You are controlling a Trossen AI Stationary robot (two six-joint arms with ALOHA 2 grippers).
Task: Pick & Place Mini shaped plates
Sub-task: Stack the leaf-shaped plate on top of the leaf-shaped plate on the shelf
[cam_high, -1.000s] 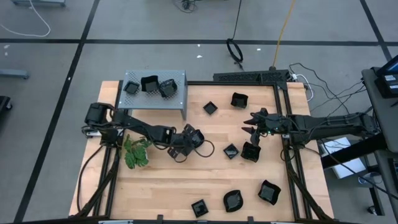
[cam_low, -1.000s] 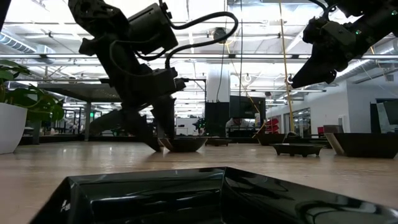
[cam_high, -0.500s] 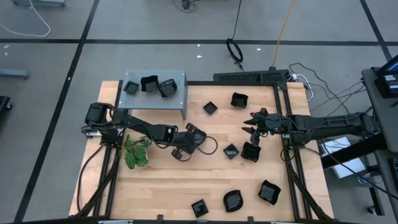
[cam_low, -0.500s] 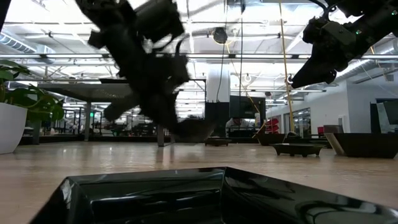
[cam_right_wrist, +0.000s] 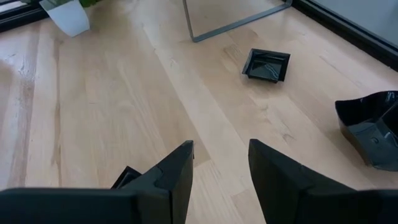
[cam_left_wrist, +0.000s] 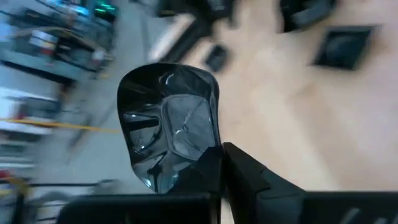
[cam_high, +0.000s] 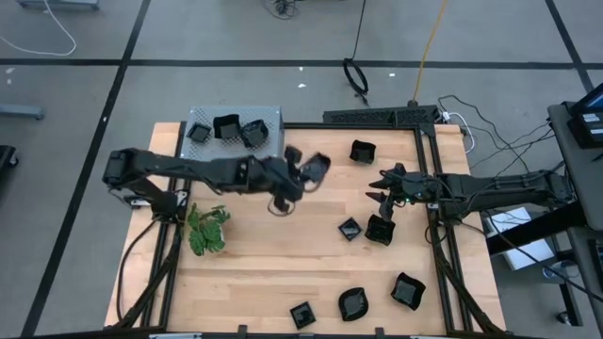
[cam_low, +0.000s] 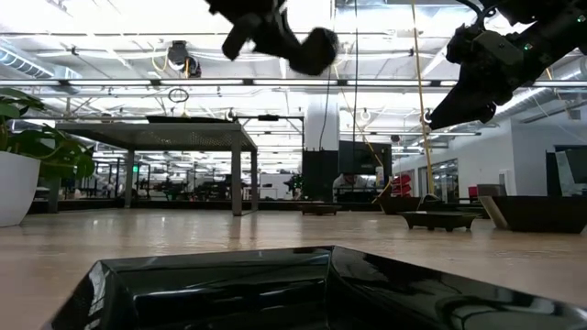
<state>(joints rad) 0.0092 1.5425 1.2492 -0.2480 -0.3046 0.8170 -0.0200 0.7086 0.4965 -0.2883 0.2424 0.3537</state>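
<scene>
My left gripper [cam_high: 303, 169] is high above the table's middle, near the grey shelf [cam_high: 275, 141], shut on one glossy black mini plate [cam_left_wrist: 168, 118]. The low view shows that plate [cam_low: 316, 50] far above the tabletop. Three plates [cam_high: 227, 127] sit on the shelf top. Several more lie on the wood: [cam_high: 363, 151], [cam_high: 350, 229], [cam_high: 407, 290], [cam_high: 353, 303]. My right gripper [cam_high: 382, 193] hovers open at the right, above a plate [cam_high: 379, 229], touching nothing. My left gripper pinches the plate by its rim [cam_left_wrist: 186, 167], at the edge nearest the wrist, between its two fingers [cam_left_wrist: 239, 171]. The plate is lifted clear of the table and tilted, its hollow face turned back toward the wrist.
A green plant [cam_high: 207, 231] in a white pot [cam_right_wrist: 68, 15] stands at the left. A square plate [cam_right_wrist: 268, 65] and a bigger one [cam_right_wrist: 370, 127] lie ahead of the right gripper. Three plates sit at the near edge; bare wood lies mid-table.
My left gripper has risen steeply from the tabletop, drifting a little toward the far edge and the shelf, and has tipped up. The plate that sat on the wood between its fingers has gone up with it and now hangs clear, tilted. The right arm has kept still.
</scene>
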